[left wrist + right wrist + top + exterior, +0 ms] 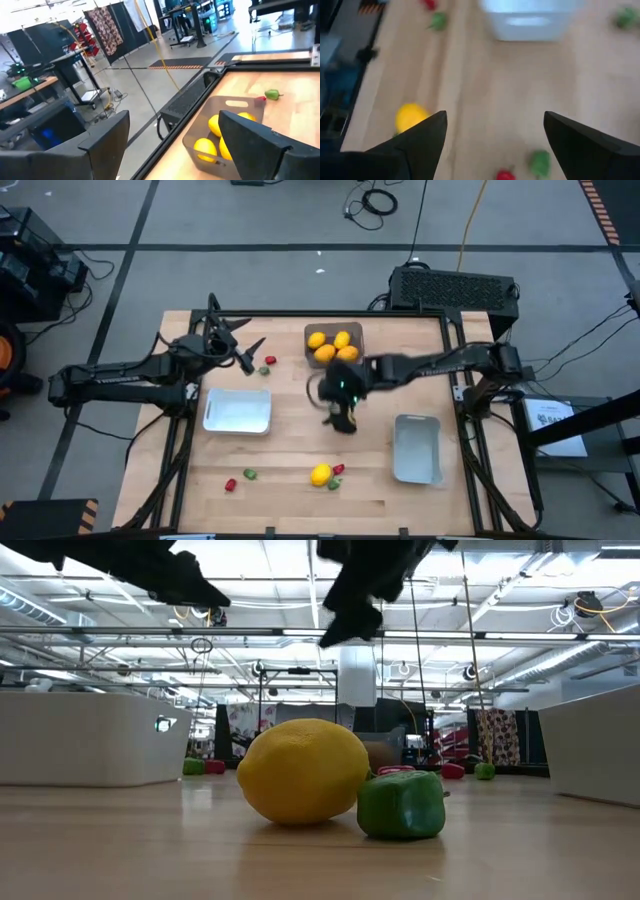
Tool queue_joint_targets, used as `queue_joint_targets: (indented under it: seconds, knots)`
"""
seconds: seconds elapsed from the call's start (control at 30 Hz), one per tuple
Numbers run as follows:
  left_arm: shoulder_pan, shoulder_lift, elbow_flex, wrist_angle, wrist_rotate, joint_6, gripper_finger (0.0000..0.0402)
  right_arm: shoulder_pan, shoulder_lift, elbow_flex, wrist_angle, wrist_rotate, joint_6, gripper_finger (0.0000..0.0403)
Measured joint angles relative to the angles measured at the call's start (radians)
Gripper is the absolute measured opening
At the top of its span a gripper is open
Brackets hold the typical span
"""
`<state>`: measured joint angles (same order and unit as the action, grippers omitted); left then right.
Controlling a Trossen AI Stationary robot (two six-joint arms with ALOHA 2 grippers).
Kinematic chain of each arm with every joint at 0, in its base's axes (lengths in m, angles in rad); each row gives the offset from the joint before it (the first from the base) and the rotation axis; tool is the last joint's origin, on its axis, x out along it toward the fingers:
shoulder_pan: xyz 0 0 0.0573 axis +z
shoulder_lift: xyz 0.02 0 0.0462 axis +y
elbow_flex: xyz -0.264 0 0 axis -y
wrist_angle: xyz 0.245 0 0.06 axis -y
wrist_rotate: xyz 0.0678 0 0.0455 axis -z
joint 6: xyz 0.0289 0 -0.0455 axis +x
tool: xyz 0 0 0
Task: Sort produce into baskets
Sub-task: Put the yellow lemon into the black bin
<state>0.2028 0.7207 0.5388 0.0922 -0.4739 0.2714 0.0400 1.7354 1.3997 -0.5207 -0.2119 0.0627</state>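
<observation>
1. the wooden table is seen from above, with three baskets on it: a dark grey basket at the far edge, already filled with four yellow and orange fruits, a pale basket on the left and a second pale basket on the right, both apparently unfilled.
2. the right gripper is held above the middle of the table, between the dark basket and the near edge; its fingers are spread wide and nothing is carried.
3. the left gripper is parked near the far-left corner, fingers also wide apart and empty.
4. a loose lemon is judged the likely next pick; it lies near the front edge, touching or just beside a green piece and a red piece.
5. the step is best done by a straight descent with the fingers set either side of the lemon alone, so the small neighbours are not pinched or knocked.
6. other red and green pieces are left scattered at the front-left, and another pair by the left gripper.
</observation>
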Motion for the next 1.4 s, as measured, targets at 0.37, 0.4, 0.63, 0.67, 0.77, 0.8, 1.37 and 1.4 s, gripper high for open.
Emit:
queue_joint_targets:
  seconds: [0.37, 0.4, 0.63, 0.67, 0.77, 0.8, 1.37, 1.4]
  knots:
    - [0.000, -0.001, 0.000, 0.003, 0.056, -0.003, 0.0310, 0.215, 0.202, -0.001, 0.196, 0.002, -0.444, 0.0322]
    - [0.000, -0.001, 0.000, 0.003, 0.056, -0.003, 0.0310, 0.226, 0.221, -0.002, 0.213, 0.002, -0.434, 0.0322]
    - [0.000, -0.001, 0.000, 0.004, 0.058, -0.004, 0.0310, 0.243, 0.262, 0.033, 0.175, -0.044, -0.337, 0.0322]
    - [0.000, -0.001, 0.000, 0.006, 0.058, -0.004, 0.0310, 0.243, 0.262, 0.033, 0.173, -0.050, -0.335, 0.0322]
    - [0.000, 0.000, 0.000, 0.005, 0.060, -0.029, 0.0310, 0.247, 0.263, 0.033, 0.178, -0.052, -0.333, 0.0322]
    - [0.000, 0.002, 0.000, 0.005, 0.065, -0.042, 0.0310, 0.249, 0.269, 0.033, 0.191, -0.053, -0.325, 0.0322]
    - [-0.003, 0.091, 0.000, 0.003, 0.166, -0.110, 0.0310, 0.323, 0.345, 0.034, 0.272, 0.049, -0.311, 0.0322]
    - [-0.003, 0.094, 0.000, 0.005, 0.166, -0.110, 0.0310, 0.326, 0.349, 0.031, 0.258, 0.063, -0.313, 0.0322]
